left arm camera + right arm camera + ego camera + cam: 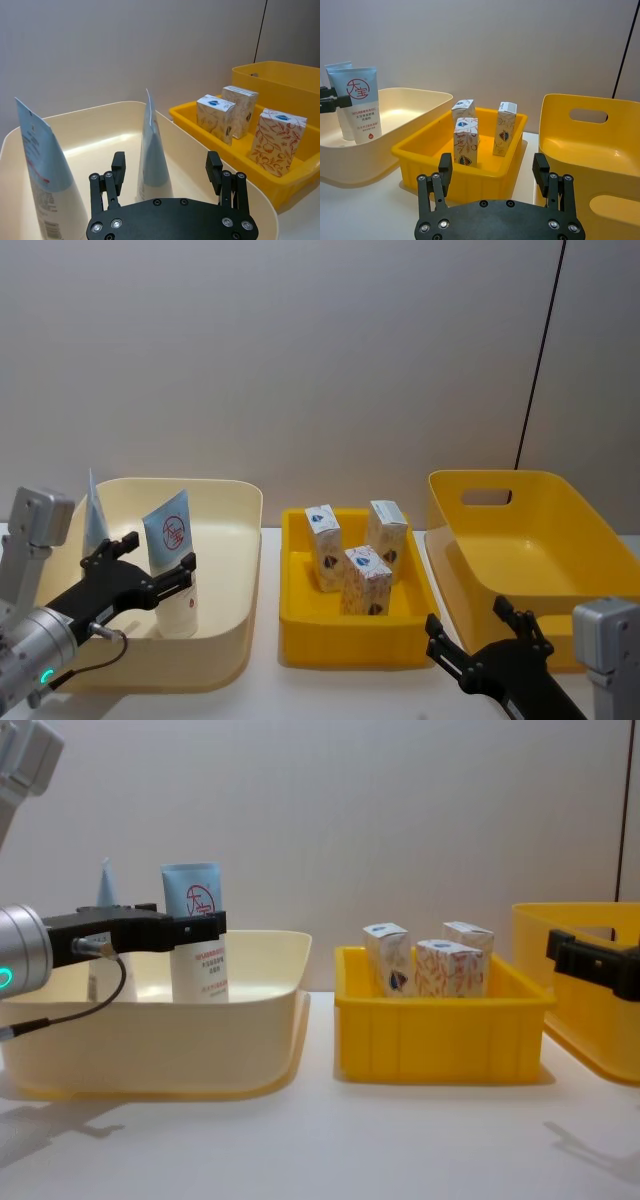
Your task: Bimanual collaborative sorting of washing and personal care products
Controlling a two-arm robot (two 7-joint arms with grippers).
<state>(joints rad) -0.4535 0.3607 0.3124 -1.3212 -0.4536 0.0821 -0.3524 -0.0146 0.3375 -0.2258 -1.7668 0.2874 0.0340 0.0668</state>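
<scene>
Left gripper [155, 552] wide open around a light-blue squeeze tube [170, 530] in the cream tub [235, 540].
I see the tube upright between the spread fingers, touching neither; my right gripper [468, 620], also open, hangs low near the small yellow bin [300, 625] holding three white cartons [366, 578].

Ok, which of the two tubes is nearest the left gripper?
The light-blue tube showing its red round logo, between the left gripper's open jaws; the other tube stands farther left.
</scene>
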